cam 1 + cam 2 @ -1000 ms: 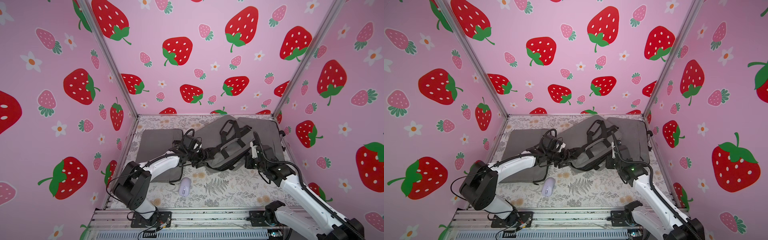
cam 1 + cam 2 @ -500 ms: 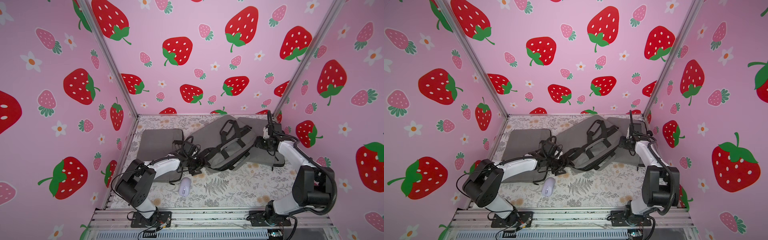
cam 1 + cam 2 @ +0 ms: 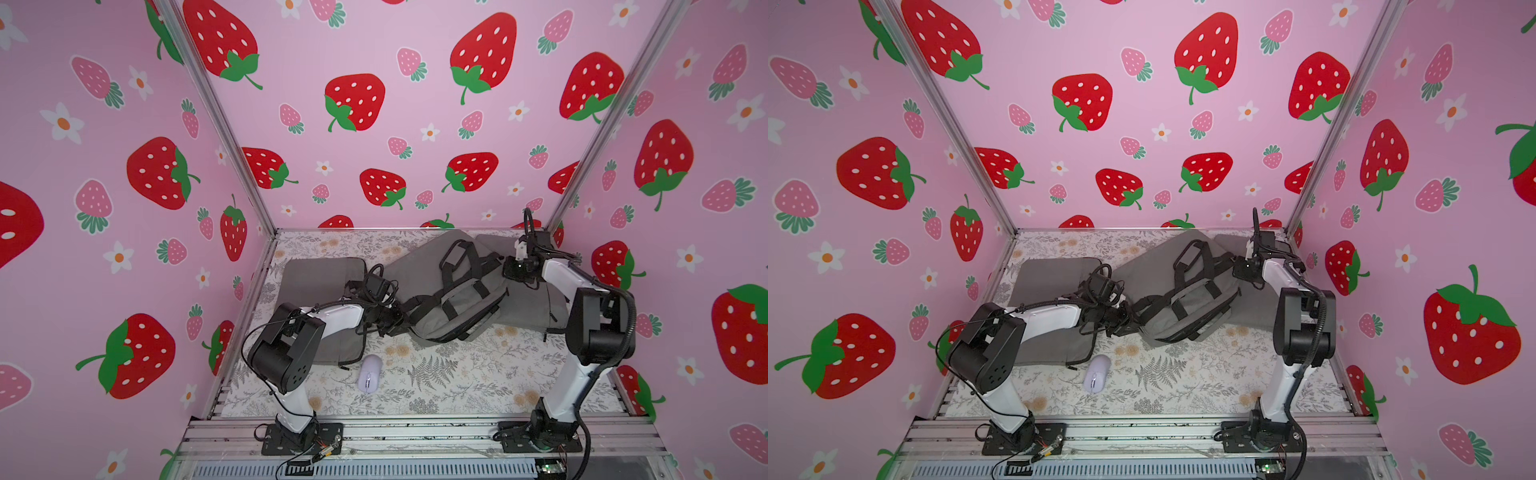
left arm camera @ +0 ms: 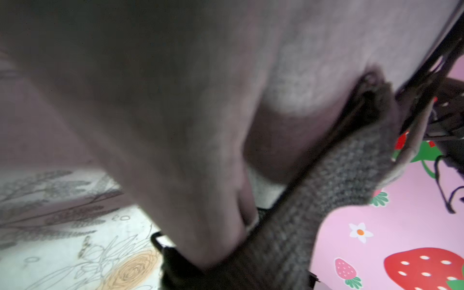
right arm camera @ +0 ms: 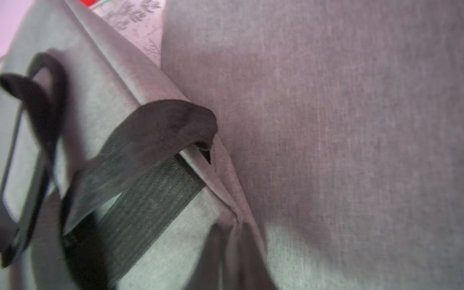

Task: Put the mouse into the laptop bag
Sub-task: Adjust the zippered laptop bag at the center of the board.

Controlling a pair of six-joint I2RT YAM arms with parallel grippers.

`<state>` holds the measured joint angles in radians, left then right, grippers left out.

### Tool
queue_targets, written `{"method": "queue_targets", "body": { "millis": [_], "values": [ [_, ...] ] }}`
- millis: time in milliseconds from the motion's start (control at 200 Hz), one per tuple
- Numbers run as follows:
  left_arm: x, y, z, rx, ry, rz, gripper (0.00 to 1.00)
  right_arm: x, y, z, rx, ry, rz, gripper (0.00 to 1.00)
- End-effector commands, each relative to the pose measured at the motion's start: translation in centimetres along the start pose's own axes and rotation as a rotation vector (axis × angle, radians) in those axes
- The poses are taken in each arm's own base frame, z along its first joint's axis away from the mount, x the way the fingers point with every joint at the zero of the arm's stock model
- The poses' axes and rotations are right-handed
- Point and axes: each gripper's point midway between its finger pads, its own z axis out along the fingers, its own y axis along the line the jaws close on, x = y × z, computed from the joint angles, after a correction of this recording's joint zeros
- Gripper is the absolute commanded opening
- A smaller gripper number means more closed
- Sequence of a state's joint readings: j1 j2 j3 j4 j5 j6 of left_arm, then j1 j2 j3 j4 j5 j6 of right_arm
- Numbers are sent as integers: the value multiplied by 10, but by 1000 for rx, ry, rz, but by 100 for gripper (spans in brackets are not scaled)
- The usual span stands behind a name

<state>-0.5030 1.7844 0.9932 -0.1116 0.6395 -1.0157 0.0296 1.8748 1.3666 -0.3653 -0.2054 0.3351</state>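
The lavender mouse (image 3: 370, 374) (image 3: 1097, 373) lies on the floral table cloth near the front, apart from both grippers. The grey laptop bag (image 3: 453, 299) (image 3: 1183, 305) with black straps lies slanted in the middle. My left gripper (image 3: 398, 322) (image 3: 1128, 323) is at the bag's near left end. In the left wrist view it (image 4: 236, 266) is closing on grey fabric (image 4: 175, 125) and a black strap (image 4: 326, 200). My right gripper (image 3: 508, 270) (image 3: 1241, 270) is shut at the bag's far right corner. Bunched grey fabric (image 5: 236, 226) runs into its hidden jaws.
A flat grey sleeve (image 3: 320, 270) lies at the back left, partly under my left arm. Another grey sleeve (image 3: 536, 305) lies under the bag's right side and my right arm. Pink strawberry walls close three sides. A metal rail (image 3: 415, 432) runs along the front.
The right arm swung from the bag's front right to its far right corner and its jaws closed there. The left jaws narrowed at the bag's left end. The mouse has not moved.
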Motion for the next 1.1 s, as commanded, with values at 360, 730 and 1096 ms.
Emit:
{"method": "queue_targets", "body": {
  "millis": [360, 730, 1096],
  "values": [
    [-103, -16, -36, 53, -178, 6, 15, 40, 8, -95, -8, -102, 2, 0],
    [-158, -61, -65, 57, -249, 114, 54, 124, 28, -141, -61, -47, 62, 0],
    [-45, -111, -84, -116, -266, 444, 63, 158, 15, -148, -25, 18, 72, 61]
  ]
}}
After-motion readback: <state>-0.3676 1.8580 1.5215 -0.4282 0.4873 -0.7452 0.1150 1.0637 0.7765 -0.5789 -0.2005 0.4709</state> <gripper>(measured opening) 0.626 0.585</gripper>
